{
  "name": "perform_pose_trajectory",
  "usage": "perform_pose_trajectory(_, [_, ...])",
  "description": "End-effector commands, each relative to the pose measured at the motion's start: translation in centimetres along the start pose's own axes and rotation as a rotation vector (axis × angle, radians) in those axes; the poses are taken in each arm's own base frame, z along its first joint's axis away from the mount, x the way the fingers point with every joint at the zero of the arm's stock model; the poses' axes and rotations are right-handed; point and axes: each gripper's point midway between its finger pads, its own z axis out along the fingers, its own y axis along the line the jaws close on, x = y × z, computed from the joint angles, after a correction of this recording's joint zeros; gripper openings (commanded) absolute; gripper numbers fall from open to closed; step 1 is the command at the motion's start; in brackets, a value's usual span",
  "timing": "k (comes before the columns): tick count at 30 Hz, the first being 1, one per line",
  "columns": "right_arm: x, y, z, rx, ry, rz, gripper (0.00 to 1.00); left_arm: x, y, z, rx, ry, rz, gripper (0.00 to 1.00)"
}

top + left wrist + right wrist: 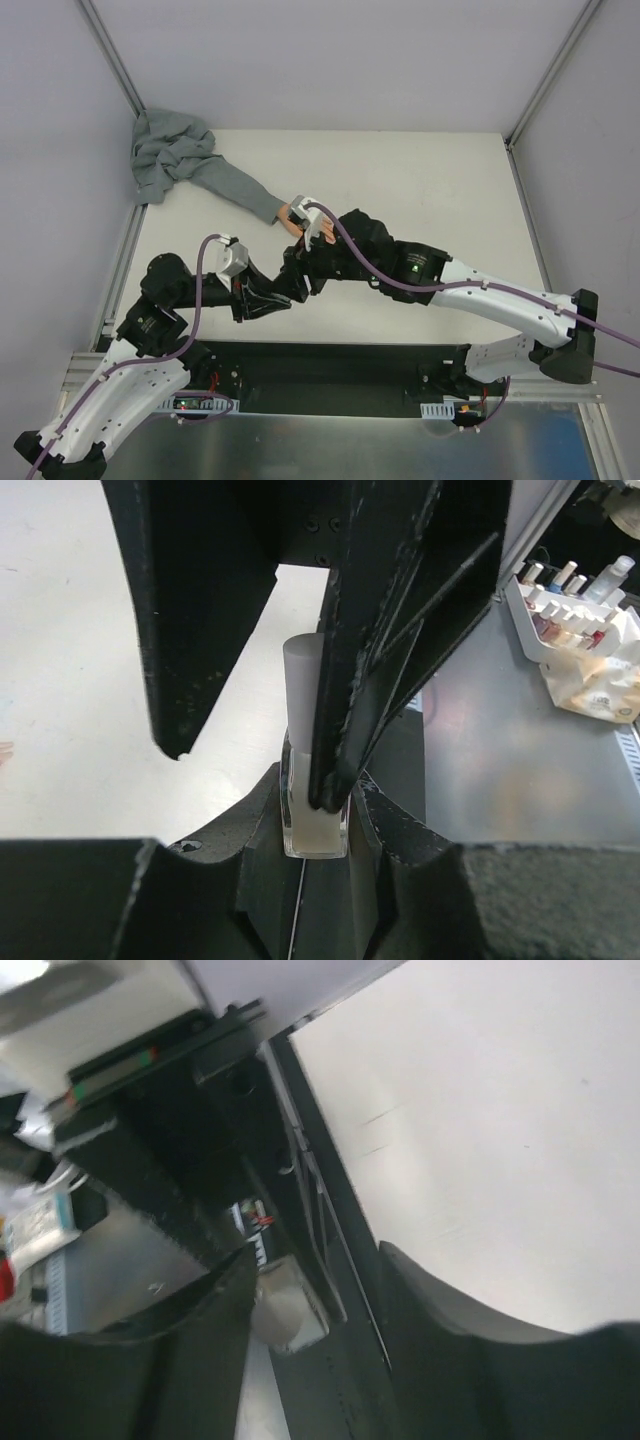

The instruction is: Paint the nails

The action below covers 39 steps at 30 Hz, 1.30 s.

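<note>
Left gripper (pixel 315 845) is clamping the clear nail polish bottle (pixel 296 815) upright. Right gripper (pixel 315 1270) is straddling its grey cap (pixel 300 680), jaws parted. The peach fake hand (pixel 288 213) is lying just beyond, at its grey sleeve's (pixel 225 185) end, nails too tiny to see.

A robotics lab test cell. A plain white counter (pixel 420 180) sits boxed in by pale grey panel walls (pixel 330 60) held in silver aluminium frame rails (pixel 108 60). Two white-and-black jointed robot arms (pixel 500 300) are bolted to a black base plate (pixel 330 365) at the counter's near edge, with purple cables (pixel 198 290) looped along them. Off to the side, a grey metal bench top (pixel 520 760) carries a white rack of small nail-polish bottles (pixel 570 610).
</note>
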Motion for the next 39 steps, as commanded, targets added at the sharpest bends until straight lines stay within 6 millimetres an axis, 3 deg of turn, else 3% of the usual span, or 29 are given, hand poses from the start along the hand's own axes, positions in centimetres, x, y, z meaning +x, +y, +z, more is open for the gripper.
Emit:
perform_pose_trajectory(1, [-0.9, -3.1, -0.4, 0.326, 0.005, 0.108, 0.59, -1.6, 1.2, 0.3, -0.054, -0.071, 0.105, 0.00])
perform_pose_trajectory(2, [-1.9, -2.7, -0.7, 0.353, -0.013, 0.130, 0.62, -1.6, 1.6, 0.2, -0.074, -0.076, 0.115, 0.00])
perform_pose_trajectory(4, [-1.1, -3.5, -1.1, 0.449, 0.016, 0.181, 0.66, -1.9, 2.5, 0.1, -0.128, -0.093, 0.126, 0.00])
perform_pose_trajectory(5, [-2.0, -3.9, -1.7, 0.503, -0.018, 0.193, 0.66, -2.0, 2.8, 0.0, -0.149, -0.099, 0.136, 0.00])
perform_pose_trajectory(8, [-2.2, -4.3, -1.9, 0.559, -0.034, 0.232, 0.65, -2.4, 4.2, -0.4, -0.234, -0.123, 0.149, 0.00])
perform_pose_trajectory(13, [-2.8, -4.8, -1.8, 0.617, -0.038, 0.223, 0.58, -3.0, 6.1, -0.8, -0.340, -0.144, 0.152, 0.00])
perform_pose_trajectory(21, [-3.9, -5.1, 0.0, 0.625, -0.027, 0.162, 0.50, -2.9, 5.9, -0.6, -0.322, -0.133, 0.152, 0.00])
perform_pose_trajectory(23, [-4.0, -4.9, 0.3, 0.607, -0.026, 0.155, 0.44, -3.0, 5.8, -0.7, -0.322, -0.138, 0.155, 0.00])
perform_pose_trajectory(24, [-4.0, -4.8, 0.6, 0.594, -0.024, 0.145, 0.35, -3.1, 5.7, -0.7, -0.320, -0.141, 0.155, 0.00])
perform_pose_trajectory(25, [-3.5, -4.5, 0.9, 0.560, 0.002, 0.135, 0.05, -3.2, 5.5, -0.7, -0.314, -0.143, 0.160, 0.00])
perform_pose_trajectory(26, [-3.4, -4.2, 0.7, 0.532, 0.006, 0.124, 0.01, -3.1, 4.8, -0.6, -0.276, -0.139, 0.170, 0.00])
perform_pose_trajectory(28, [-3.2, -3.4, 0.6, 0.433, 0.025, 0.057, 0.01, -3.1, 3.2, -0.4, -0.192, -0.125, 0.203, 0.00])
perform_pose_trajectory(29, [-0.7, -3.8, 0.9, 0.387, 0.087, 0.028, 0.01, -3.1, 2.3, -0.3, -0.142, -0.117, 0.219, 0.00])
perform_pose_trajectory(30, [-1.8, 0.3, 0.5, 0.114, 0.052, -0.053, 0.00, -2.8, 0.0, -0.3, -0.023, -0.098, 0.238, 0.00])
perform_pose_trajectory(31, [-1.2, 1.0, 0.2, -0.017, 0.044, -0.092, 0.00, -2.9, -1.2, -0.3, 0.042, -0.093, 0.257, 0.00])
perform_pose_trajectory(32, [1.9, 1.0, 0.3, -0.116, 0.079, -0.096, 0.00, -2.8, -2.2, -0.4, 0.102, -0.087, 0.263, 0.00])
perform_pose_trajectory(33, [0.5, 3.1, -0.6, -0.260, -0.013, -0.140, 0.00, -2.3, -3.8, -0.6, 0.194, -0.067, 0.261, 0.00])
perform_pose_trajectory(36, [0.8, 2.1, -0.8, -0.264, 0.006, -0.134, 0.00, -2.4, -4.2, -0.6, 0.227, -0.059, 0.248, 0.00])
perform_pose_trajectory(39, [0.8, 2.4, -0.4, -0.264, -0.007, -0.127, 0.00, -2.5, -3.0, -0.2, 0.166, -0.069, 0.221, 0.00])
